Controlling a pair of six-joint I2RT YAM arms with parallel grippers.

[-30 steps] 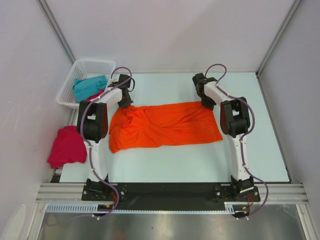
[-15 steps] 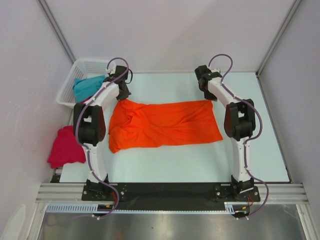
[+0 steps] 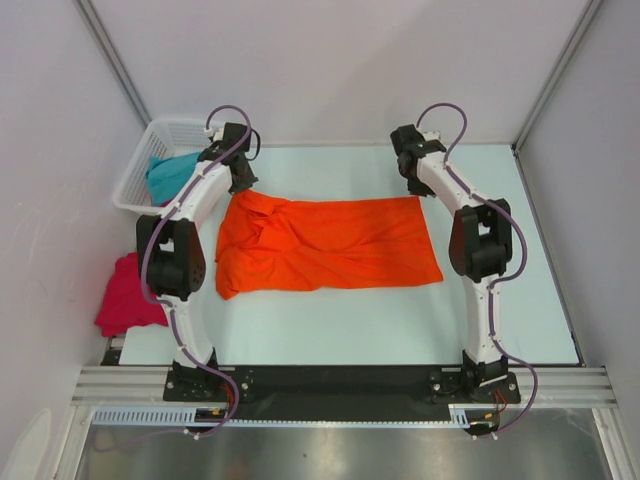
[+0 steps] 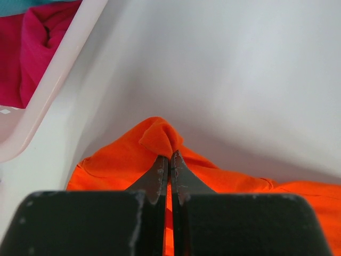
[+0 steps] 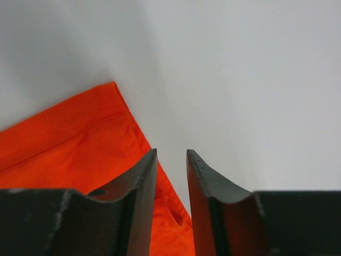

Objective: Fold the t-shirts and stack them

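- Orange shirt (image 3: pixel 330 245) lies spread across the table (image 3: pixel 520 310) centre.
- The left jaws pinch its 11 o'clock corner; the right jaws stand narrowly apart, empty, at the 1 o'clock corner.
- Advice: lay the left corner flat before release.

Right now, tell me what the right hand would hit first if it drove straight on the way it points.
Probably the bare table. The open right hand aims just past the edge of the orange t-shirt, with nothing between. Depth is hard to judge here.
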